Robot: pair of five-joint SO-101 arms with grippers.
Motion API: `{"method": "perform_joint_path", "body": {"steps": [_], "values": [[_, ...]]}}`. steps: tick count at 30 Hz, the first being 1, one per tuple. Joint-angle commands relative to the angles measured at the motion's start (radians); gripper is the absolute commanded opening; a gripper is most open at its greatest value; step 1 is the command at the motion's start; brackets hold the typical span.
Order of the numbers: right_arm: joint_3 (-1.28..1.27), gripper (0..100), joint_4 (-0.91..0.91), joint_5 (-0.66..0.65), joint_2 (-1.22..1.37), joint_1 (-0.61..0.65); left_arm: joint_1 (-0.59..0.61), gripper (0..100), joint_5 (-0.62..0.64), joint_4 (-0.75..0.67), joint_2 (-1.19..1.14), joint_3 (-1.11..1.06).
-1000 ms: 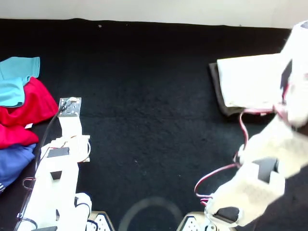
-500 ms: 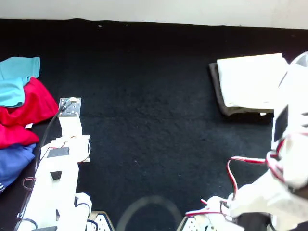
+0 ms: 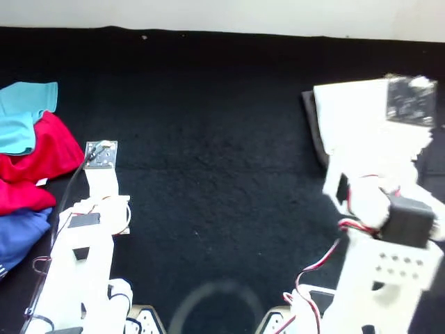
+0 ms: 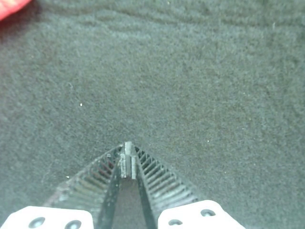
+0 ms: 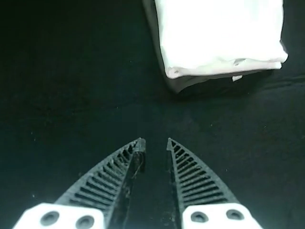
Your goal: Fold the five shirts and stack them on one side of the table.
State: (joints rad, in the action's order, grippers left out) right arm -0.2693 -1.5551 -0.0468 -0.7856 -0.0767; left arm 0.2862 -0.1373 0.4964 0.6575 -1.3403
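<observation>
left gripper jaws closed; right gripper jaws parted

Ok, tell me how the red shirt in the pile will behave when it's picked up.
The red shirt lies bunched in soft folds, so it will probably droop limply from one pinch. The teal shirt overlaps its far edge and may drag along. A push would likely wrinkle it rather than slide it.

Ahead of the black, ribbed right gripper lay a white shirt over a dark grey shirt. Beside the left gripper were a turquoise shirt, a red shirt and a blue shirt on the black table cloth.
</observation>
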Motion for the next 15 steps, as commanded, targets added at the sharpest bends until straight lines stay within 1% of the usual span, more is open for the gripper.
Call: {"method": "perform_joint_path", "body": {"steps": [1, 3, 6, 8, 10, 11, 14, 15], "values": [[-0.208, 8.7, 0.077, 0.002, -0.090, 0.015, 0.013, 1, -0.009, -0.008, 0.016, 0.013], [-0.275, 8.7, 0.094, 0.002, -0.134, 0.019, 0.022, 1, -0.017, -0.005, 0.016, 0.033], [-0.320, 8.8, 0.099, -0.017, -0.180, 0.019, 0.127, 3, -0.054, 0.074, 0.015, 0.145], [-0.332, 8.8, 0.096, -0.075, -0.206, 0.019, 0.200, 9, -0.060, 0.121, 0.013, 0.251], [-0.338, 8.8, 0.093, -0.109, -0.214, 0.019, 0.245, 16, -0.063, 0.152, 0.012, 0.344], [-0.343, 8.8, 0.093, -0.120, -0.216, 0.016, 0.257, 17, -0.081, 0.158, 0.005, 0.381], [-0.349, 8.8, 0.091, -0.138, -0.219, 0.016, 0.260, 15, -0.201, 0.155, -0.082, 0.467], [-0.349, 8.8, 0.091, -0.138, -0.219, 0.016, 0.262, 15, -0.219, 0.153, -0.131, 0.499]]}}
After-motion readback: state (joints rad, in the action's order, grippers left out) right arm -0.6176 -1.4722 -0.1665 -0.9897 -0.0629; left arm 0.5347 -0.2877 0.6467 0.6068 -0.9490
